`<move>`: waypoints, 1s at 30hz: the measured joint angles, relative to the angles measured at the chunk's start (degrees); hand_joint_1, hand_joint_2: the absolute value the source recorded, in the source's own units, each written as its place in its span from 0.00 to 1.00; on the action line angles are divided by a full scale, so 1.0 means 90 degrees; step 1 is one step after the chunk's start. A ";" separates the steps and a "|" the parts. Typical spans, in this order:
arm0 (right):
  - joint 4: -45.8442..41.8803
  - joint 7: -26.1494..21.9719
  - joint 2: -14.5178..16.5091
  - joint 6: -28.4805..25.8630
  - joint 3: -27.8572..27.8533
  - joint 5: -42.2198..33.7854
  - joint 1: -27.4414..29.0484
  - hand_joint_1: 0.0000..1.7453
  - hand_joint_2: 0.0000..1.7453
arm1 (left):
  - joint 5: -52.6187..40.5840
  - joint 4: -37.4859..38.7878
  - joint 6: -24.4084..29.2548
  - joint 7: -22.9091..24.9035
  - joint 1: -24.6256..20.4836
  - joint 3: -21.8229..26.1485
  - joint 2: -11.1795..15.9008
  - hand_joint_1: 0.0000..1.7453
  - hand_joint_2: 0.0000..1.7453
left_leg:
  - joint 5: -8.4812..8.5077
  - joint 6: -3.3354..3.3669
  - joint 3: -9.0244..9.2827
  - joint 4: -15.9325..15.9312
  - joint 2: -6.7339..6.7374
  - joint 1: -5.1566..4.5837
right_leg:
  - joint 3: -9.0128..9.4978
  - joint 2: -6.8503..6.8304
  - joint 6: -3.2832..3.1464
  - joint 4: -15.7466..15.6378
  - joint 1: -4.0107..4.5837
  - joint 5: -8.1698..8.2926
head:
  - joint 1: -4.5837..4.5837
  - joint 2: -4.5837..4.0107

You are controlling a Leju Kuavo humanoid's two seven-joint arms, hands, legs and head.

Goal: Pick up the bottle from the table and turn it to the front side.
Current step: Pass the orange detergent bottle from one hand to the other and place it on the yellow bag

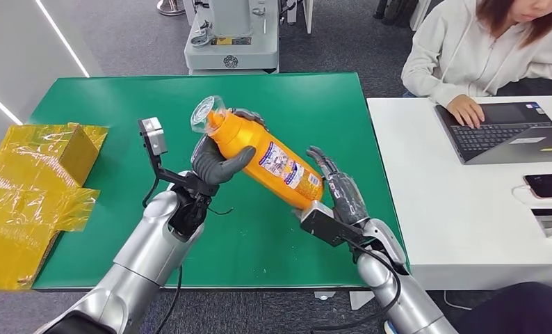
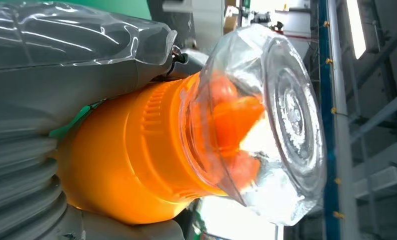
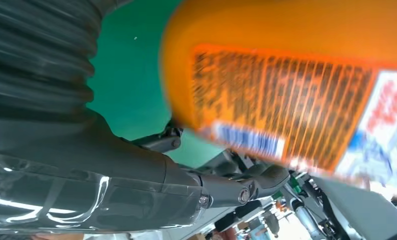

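Closest to our left wrist camera sits the clear cap of the orange bottle, with the orange neck and ribbed collar visible through the plastic. Our left hand wraps its grey thumb and fingers around the bottle just below that cap, so this hand has a firm hold on the upper body.

From our head view we see the bottle lifted off the green table and tilted, cap pointing up and away toward the far left, base pointing down toward our right hand. A printed label with blue, white and red patches faces up along the bottle's side; its writing is too small for us to read. Our right wrist view shows an orange panel of dense dark text and a white strip like a barcode, all blurred beyond reading.

Our right hand lies at the bottle's base with its dark fingers stretched out alongside it. We cannot tell whether they press on the bottle or merely sit next to it.

Crumpled yellow wrapping rests on the table's left edge. A person in a pale hooded top sits at the white desk beyond our right arm, one hand on a laptop, and a phone lies nearby.
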 joint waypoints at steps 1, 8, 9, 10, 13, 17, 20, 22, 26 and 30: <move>-0.0049 -0.0011 -0.0013 -0.0004 -0.0030 -0.0014 0.0063 0.00 1.00 | -0.0073 0.0016 0.0031 -0.0029 -0.0011 0.0001 0.0034 1.00 1.00 | 0.0000 0.0000 0.0000 0.0000 0.0000 0.0000 | -0.0001 0.0001 0.0000 0.0000 0.0000 0.0000 | -0.0001 0.0000; -0.0405 -0.0140 -0.0201 -0.0053 -0.0211 -0.0159 0.0454 0.00 1.00 | -0.0711 0.0231 0.0384 -0.0313 -0.0227 0.0048 0.0334 1.00 1.00 | 0.0000 0.0000 0.0001 0.0000 0.0001 0.0000 | -0.0001 0.0002 0.0000 0.0001 0.0000 0.0000 | -0.0001 0.0000; -0.0454 -0.0156 -0.0230 -0.0055 -0.0234 -0.0172 0.0504 0.00 1.00 | -0.0837 0.0254 0.0445 -0.0370 -0.0255 0.0071 0.0382 1.00 1.00 | 0.0000 0.0000 0.0001 0.0000 0.0001 0.0000 | -0.0001 0.0002 0.0000 0.0001 0.0000 0.0000 | -0.0001 0.0000; -0.0500 -0.0168 -0.0256 -0.0055 -0.0251 -0.0179 0.0546 0.00 1.00 | -0.0981 0.0275 0.0515 -0.0427 -0.0287 0.0094 0.0429 1.00 1.00 | 0.0000 0.0000 0.0001 0.0000 0.0001 0.0000 | -0.0001 0.0002 0.0000 0.0002 0.0000 0.0000 | -0.0001 0.0000; -0.0658 -0.0184 -0.0344 -0.0055 -0.0272 -0.0194 0.0630 0.00 1.00 | -0.1644 0.0329 0.0903 -0.0624 -0.0443 0.0132 0.0595 1.00 1.00 | 0.0001 0.0000 0.0001 0.0000 0.0002 0.0000 | -0.0001 0.0003 0.0000 0.0002 0.0000 0.0000 | -0.0001 0.0000; -0.0881 -0.0219 -0.0489 -0.0050 -0.0276 -0.0259 0.0687 0.00 1.00 | -0.3239 0.0352 0.2119 -0.0833 -0.0811 0.0127 0.0886 1.00 1.00 | 0.0001 -0.0001 0.0001 0.0000 0.0005 0.0001 | -0.0003 0.0007 -0.0001 0.0003 0.0001 0.0001 | -0.0001 0.0000; -0.1007 -0.0222 -0.0579 -0.0044 -0.0277 -0.0287 0.0696 0.00 1.00 | -0.4374 0.0355 0.2917 -0.0806 -0.1162 0.0103 0.1093 1.00 1.00 | 0.0003 -0.0002 0.0000 0.0000 0.0005 0.0001 | -0.0002 0.0006 -0.0001 0.0004 0.0001 0.0001 | -0.0001 0.0000; -0.1056 -0.0221 -0.0621 -0.0040 -0.0277 -0.0302 0.0693 0.00 1.00 | -0.4943 0.0369 0.3230 -0.0755 -0.1358 0.0084 0.1205 1.00 1.00 | 0.0003 -0.0003 0.0000 0.0000 0.0005 0.0001 | -0.0002 0.0006 -0.0001 0.0005 0.0001 0.0001 | 0.0000 0.0000; -0.1092 -0.0219 -0.0682 -0.0039 -0.0274 -0.0311 0.0689 0.00 1.00 | -0.5848 0.0493 0.3710 -0.0664 -0.1648 0.0012 0.1422 1.00 1.00 | 0.0003 -0.0003 0.0000 0.0000 0.0007 0.0001 | -0.0003 0.0009 -0.0001 0.0004 0.0001 0.0001 | 0.0000 0.0000; -0.1152 -0.0219 -0.0728 -0.0071 -0.0272 -0.0321 0.0729 0.00 1.00 | -0.7033 0.0740 0.4365 -0.0480 -0.1912 -0.0155 0.1691 1.00 1.00 | 0.0003 -0.0003 0.0001 0.0000 0.0008 0.0001 | -0.0003 0.0009 -0.0001 0.0004 0.0001 0.0001 | 0.0000 0.0000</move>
